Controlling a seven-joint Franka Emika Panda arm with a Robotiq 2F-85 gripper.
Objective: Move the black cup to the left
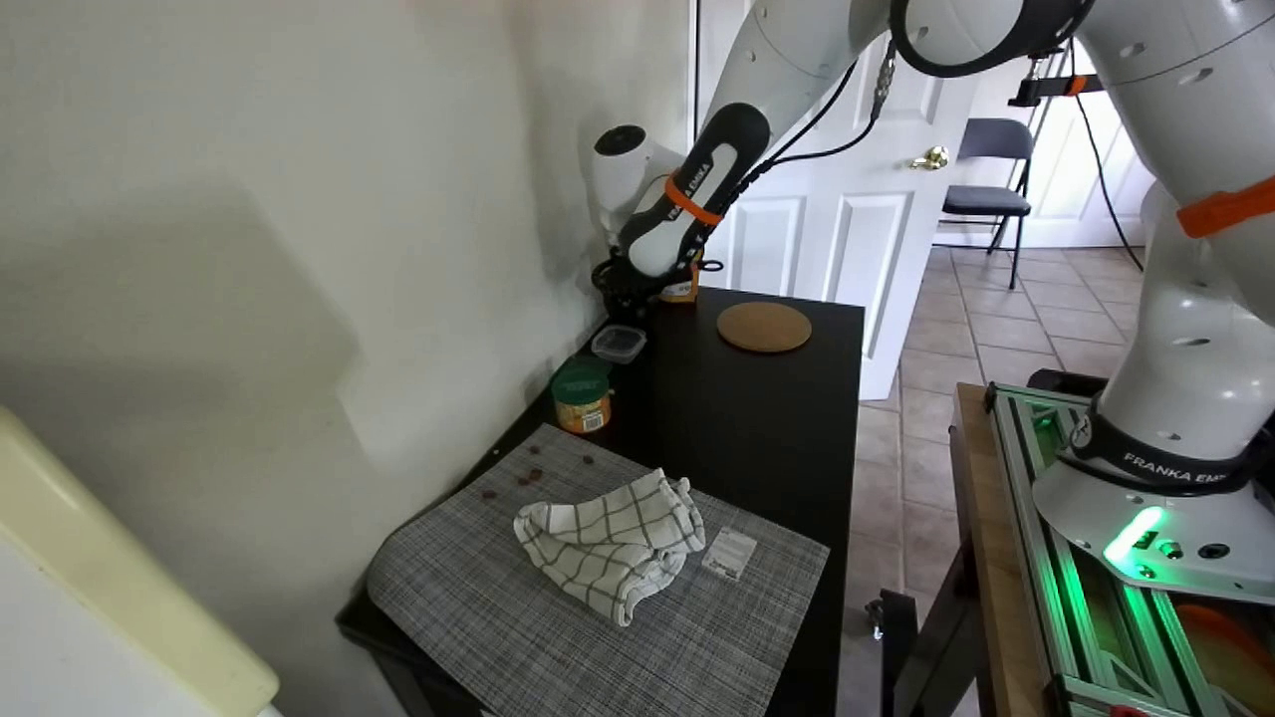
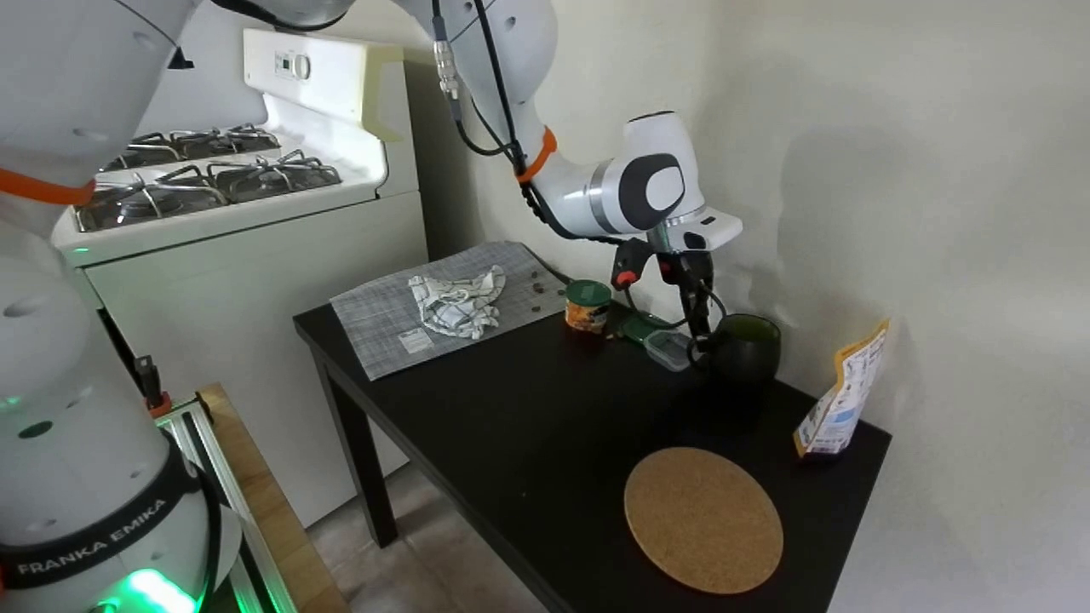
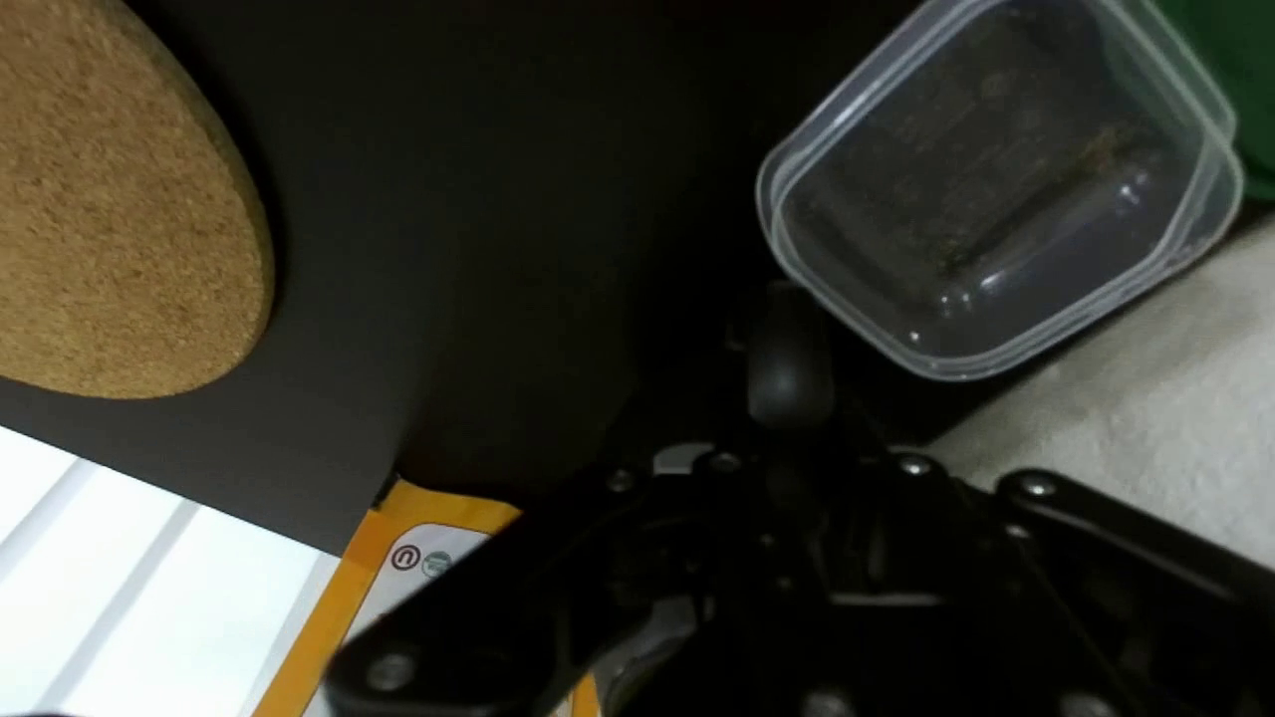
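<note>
The black cup point(image 2: 748, 353) stands upright by the wall at the far side of the black table in an exterior view, with its handle toward my gripper point(image 2: 700, 330). In the wrist view, the cup's rounded dark handle point(image 3: 790, 376) lies between the fingers of my gripper point(image 3: 772, 458). The fingers are close together and look closed on it, though this area is very dark. The cup's body is mostly hidden behind the gripper there. In an exterior view, my gripper point(image 1: 628, 289) is a dark shape by the wall, and I cannot separate the cup from it.
A clear plastic container point(image 2: 668, 347) sits right beside the gripper. A green-topped jar point(image 2: 588, 305) stands beyond it. A cork disc point(image 2: 703, 519) and an orange-edged pouch point(image 2: 843, 392) are nearby. A checked towel point(image 1: 618, 543) lies on a grey mat point(image 1: 448, 578). The wall runs close behind.
</note>
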